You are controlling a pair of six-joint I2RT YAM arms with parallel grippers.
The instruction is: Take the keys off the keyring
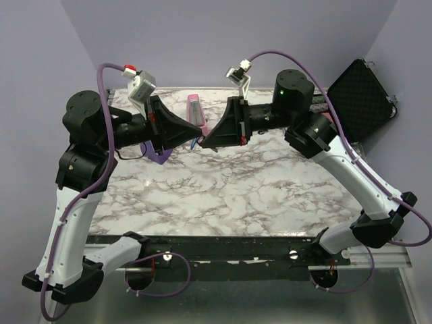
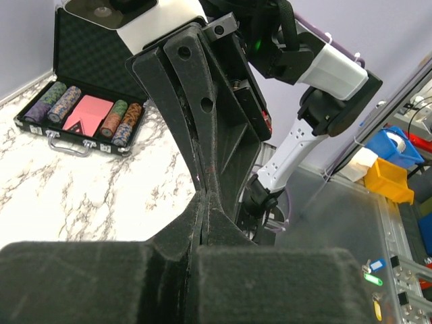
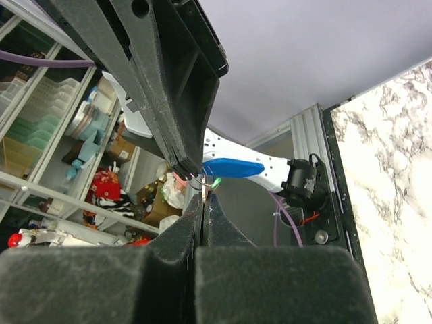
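Note:
Both grippers meet tip to tip in the air over the back middle of the marble table (image 1: 223, 196). In the right wrist view a thin wire keyring (image 3: 192, 181) hangs from the tips of the left gripper's fingers (image 3: 182, 145). A bright-blue oblong key dangles from the ring, with a small green bit beside it. My right gripper (image 3: 204, 196) is shut on a thin metal piece of that bunch. My left gripper (image 2: 204, 196) is shut. From above, the left gripper (image 1: 201, 129) and right gripper (image 1: 204, 142) touch, and a sliver of blue (image 1: 194, 143) shows below them.
A pink wedge (image 1: 194, 111) stands on the table behind the grippers and a purple wedge (image 1: 156, 154) lies under the left arm. An open black case (image 1: 361, 98) with poker chips (image 2: 81, 111) sits at the back right corner. Walls close the back and sides.

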